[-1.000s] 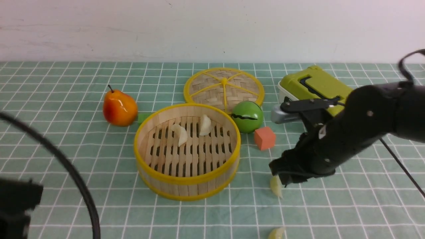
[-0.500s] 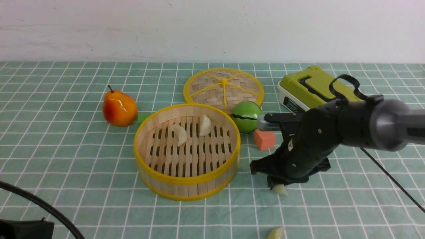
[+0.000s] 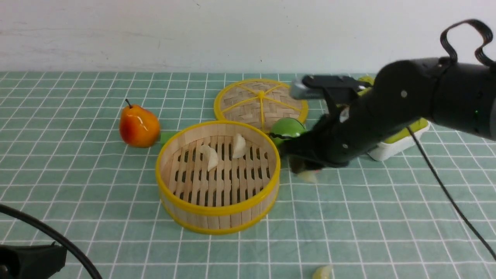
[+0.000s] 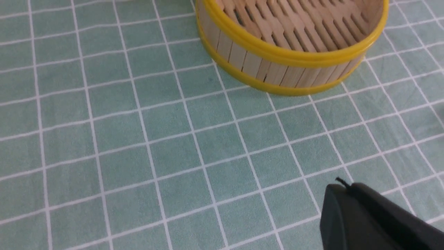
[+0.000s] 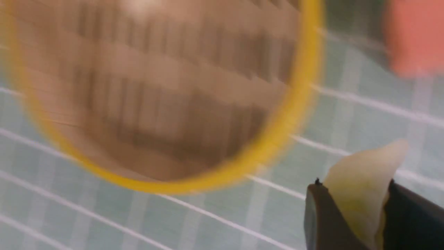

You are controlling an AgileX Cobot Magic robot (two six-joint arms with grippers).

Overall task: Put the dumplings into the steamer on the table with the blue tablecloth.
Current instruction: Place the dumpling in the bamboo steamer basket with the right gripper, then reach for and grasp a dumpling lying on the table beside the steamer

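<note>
The steamer [image 3: 217, 215] stands mid-table on the blue tablecloth [image 3: 77, 174], with two cream-white dumplings [image 3: 211, 157] [image 3: 239, 145] on its slatted floor. My right gripper [image 3: 306, 172] hangs just right of the steamer's rim, above the cloth, shut on a pale yellow-green dumpling [image 3: 308, 177]; the right wrist view shows that dumpling [image 5: 360, 187] pinched between the fingers, with the steamer [image 5: 277, 139] blurred beside it. Another yellow-green dumpling [image 3: 322, 272] lies on the cloth at the near edge. My left gripper [image 4: 347, 194] is shut and empty, low at the near left, short of the steamer [image 4: 288, 59].
A pear [image 3: 139, 126] sits left of the steamer. The woven lid [image 3: 261, 100] lies behind it, with a green ball [image 3: 286, 130] beside it. A green-lidded white box [image 3: 395, 141] is behind my right arm. An orange block [image 5: 412, 38] shows in the right wrist view.
My right gripper has lifted the yellow-green dumpling off the cloth and carried it up and left toward the steamer's right rim. The left arm has sunk lower at the near left.
</note>
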